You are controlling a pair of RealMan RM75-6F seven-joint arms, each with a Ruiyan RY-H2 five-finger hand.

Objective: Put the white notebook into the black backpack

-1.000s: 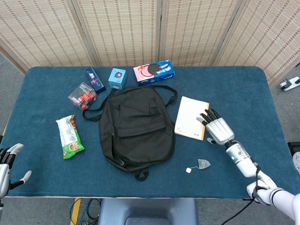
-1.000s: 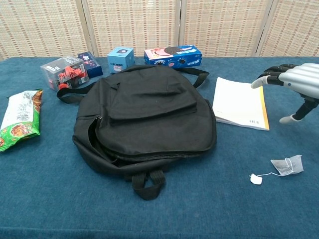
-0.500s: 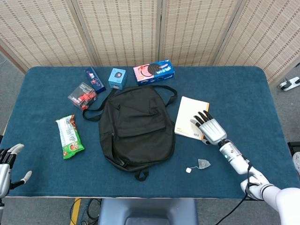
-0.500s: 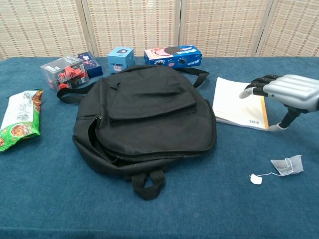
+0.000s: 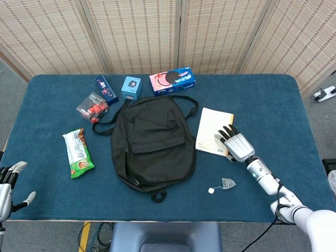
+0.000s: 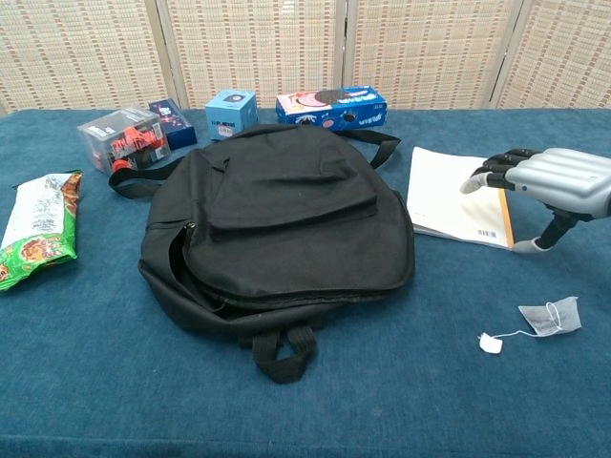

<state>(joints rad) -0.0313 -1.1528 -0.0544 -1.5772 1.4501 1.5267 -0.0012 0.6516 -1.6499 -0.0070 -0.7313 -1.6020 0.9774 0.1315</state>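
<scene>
Here the right hand [image 5: 237, 145] hovers over the white notebook's [image 5: 212, 130] right edge — fingers spread, holding nothing. The black backpack [image 5: 152, 143] lies partly unzipped just left of the notebook. The left hand [image 5: 6, 184] sits open, well left of it.

The backpack [image 5: 152, 144] is black and soft, lying flat near the middle of the blue table with its front pocket facing up, its straps trailing toward the far side and a small loop at its near end (its main zipper looks partly open along the left side in the chest view). The notebook [image 5: 212, 131] is white with a yellow-orange edge along its right side and a barcode near its near right corner, closed and flat on the table just right of the backpack, apart from it.
</scene>
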